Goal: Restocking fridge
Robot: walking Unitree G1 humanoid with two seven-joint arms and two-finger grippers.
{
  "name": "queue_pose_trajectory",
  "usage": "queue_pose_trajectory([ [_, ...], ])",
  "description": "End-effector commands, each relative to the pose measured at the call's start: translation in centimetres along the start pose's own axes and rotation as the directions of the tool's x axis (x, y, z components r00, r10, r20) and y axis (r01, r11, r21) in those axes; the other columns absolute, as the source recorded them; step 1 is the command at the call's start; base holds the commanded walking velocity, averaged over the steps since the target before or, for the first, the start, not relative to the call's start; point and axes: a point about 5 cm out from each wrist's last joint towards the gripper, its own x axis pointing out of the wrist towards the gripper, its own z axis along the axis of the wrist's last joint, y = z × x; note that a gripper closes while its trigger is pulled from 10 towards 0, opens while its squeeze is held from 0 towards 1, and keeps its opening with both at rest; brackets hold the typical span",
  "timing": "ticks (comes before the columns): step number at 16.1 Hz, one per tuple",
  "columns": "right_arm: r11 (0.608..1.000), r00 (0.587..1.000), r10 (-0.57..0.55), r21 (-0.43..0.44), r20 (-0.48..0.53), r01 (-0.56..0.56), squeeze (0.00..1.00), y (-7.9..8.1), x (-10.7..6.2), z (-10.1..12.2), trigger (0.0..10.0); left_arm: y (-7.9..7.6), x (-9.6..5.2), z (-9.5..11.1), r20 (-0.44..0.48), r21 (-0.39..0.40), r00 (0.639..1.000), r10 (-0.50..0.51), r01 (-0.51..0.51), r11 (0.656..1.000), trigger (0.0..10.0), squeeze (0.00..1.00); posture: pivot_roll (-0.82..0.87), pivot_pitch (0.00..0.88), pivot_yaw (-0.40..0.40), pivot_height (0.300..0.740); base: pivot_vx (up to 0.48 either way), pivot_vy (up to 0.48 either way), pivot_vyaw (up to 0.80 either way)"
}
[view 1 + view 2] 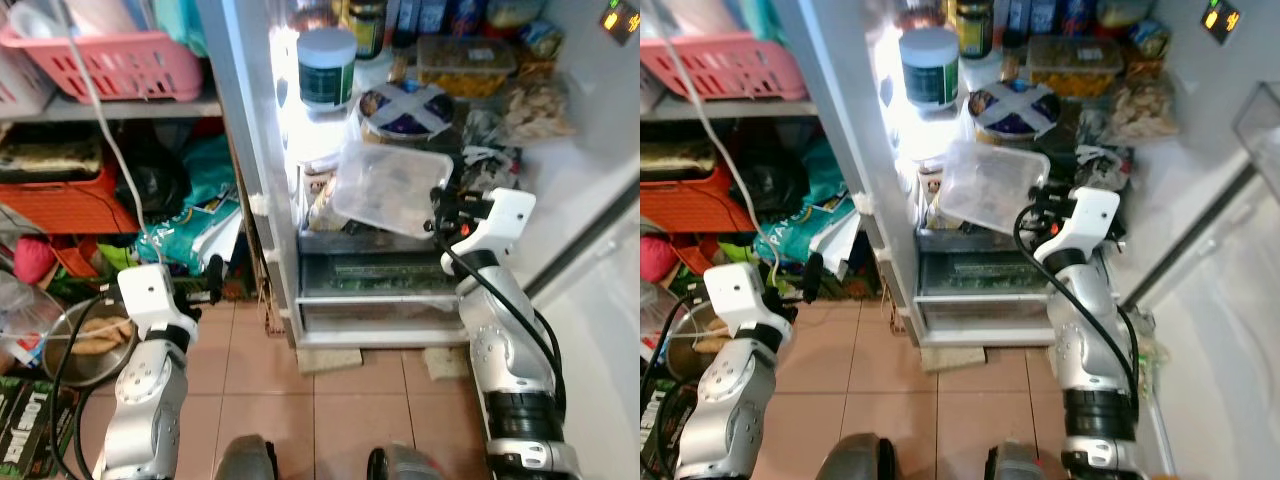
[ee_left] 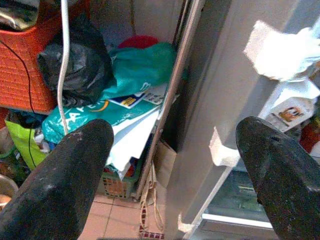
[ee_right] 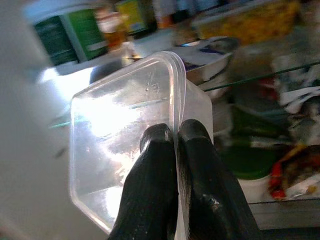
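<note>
The fridge (image 1: 262,200) stands open before me, its shelves crowded. My right gripper (image 1: 438,208) is raised in front of the middle shelf and is shut on the rim of a clear plastic container (image 1: 385,185), which tilts toward the shelf. In the right wrist view the two black fingers (image 3: 155,165) pinch the clear plastic container's (image 3: 120,135) lid edge. On the shelves behind it stand a white jar with a green label (image 1: 326,68), a covered bowl with a taped cross (image 1: 405,108) and a box of yellow food (image 1: 465,62). My left gripper (image 1: 212,275) hangs low, left of the fridge, open with nothing between its fingers (image 2: 75,165).
A crisper drawer (image 1: 375,275) sits at the fridge's bottom. The open fridge door (image 1: 600,300) stands at the right. Left of the fridge, shelves hold a pink basket (image 1: 120,60), an orange crate (image 1: 60,200) and bags (image 2: 130,85). A metal bowl (image 1: 90,345) lies on the tiled floor.
</note>
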Motion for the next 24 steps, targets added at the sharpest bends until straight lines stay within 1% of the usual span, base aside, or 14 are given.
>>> queue_pose_trajectory([
  [1, 1.000, 1.000, 0.018, 0.018, 0.015, -0.019, 0.00, -0.3, -0.3, 0.7, 10.0, 0.4, -0.1, -0.2, -0.012, 0.018, 1.000, 0.004, -0.004, 1.000, 10.0, 0.00, 0.08, 0.097, 0.057, 0.740, 0.000, 0.000, 0.00],
  [3, 0.992, 0.996, -0.072, 0.108, 0.054, 0.066, 0.00, -1.9, 0.0, 1.7, 10.0, 0.5, -0.1, -0.1, -0.012, 0.022, 1.000, -0.002, 0.002, 1.000, 10.0, 0.00, 0.08, 0.101, 0.066, 0.740, 0.000, 0.000, 0.00],
  [5, 0.985, 0.985, -0.145, 0.107, 0.092, 0.135, 0.00, -2.4, 0.1, 2.5, 10.0, 0.4, 0.0, 0.0, -0.008, 0.024, 1.000, -0.008, 0.008, 1.000, 10.0, 0.00, 0.08, 0.102, 0.071, 0.740, 0.000, 0.000, 0.00],
  [7, 0.963, 0.969, -0.228, 0.166, 0.092, 0.210, 0.00, -2.4, -0.4, 2.5, 10.0, 0.5, 0.0, 0.1, -0.004, 0.026, 1.000, -0.010, 0.010, 1.000, 10.0, 0.00, 0.08, 0.104, 0.075, 0.740, 0.000, 0.000, 0.00],
  [9, 0.957, 0.975, -0.215, 0.212, 0.060, 0.198, 0.00, -1.1, -1.0, 1.6, 10.0, 0.5, -0.1, 0.4, 0.009, 0.024, 1.000, -0.021, 0.021, 0.999, 10.0, 0.00, 0.08, 0.104, 0.078, 0.740, 0.122, 0.000, 0.00],
  [10, 0.950, 0.979, -0.203, 0.247, 0.034, 0.189, 0.00, -0.1, -1.5, 0.9, 10.0, 0.5, 0.0, 0.4, 0.008, 0.023, 1.000, -0.024, 0.024, 0.999, 10.0, 0.00, 0.08, 0.104, 0.080, 0.740, 0.274, 0.000, 0.00],
  [13, 0.941, 0.977, -0.214, 0.271, 0.016, 0.202, 0.00, 0.7, -2.0, 0.3, 10.0, 0.5, 0.0, 0.5, 0.009, 0.027, 0.999, -0.034, 0.034, 0.999, 10.0, 0.00, 0.08, 0.104, 0.086, 0.740, 0.306, 0.000, 0.00],
  [16, 0.938, 0.978, -0.209, 0.285, 0.014, 0.197, 0.00, 1.0, -1.8, 0.4, 10.0, 0.4, 0.1, 0.5, 0.009, 0.029, 0.999, -0.038, 0.038, 0.999, 10.0, 0.00, 0.08, 0.104, 0.085, 0.740, 0.324, 0.000, 0.00],
  [20, 0.932, 0.973, -0.230, 0.293, 0.018, 0.215, 0.00, 0.5, -1.9, 0.7, 10.0, 0.5, 0.0, 0.4, 0.007, 0.027, 0.999, -0.032, 0.032, 0.999, 10.0, 0.00, 0.08, 0.104, 0.081, 0.740, 0.281, 0.000, 0.00],
  [24, 0.931, 0.971, -0.239, 0.286, 0.016, 0.224, 0.00, 0.0, -2.0, 0.8, 10.0, 0.5, 0.0, 0.4, 0.003, 0.029, 0.999, -0.037, 0.037, 0.999, 10.0, 0.00, 0.08, 0.105, 0.084, 0.740, 0.000, 0.000, 0.00],
])
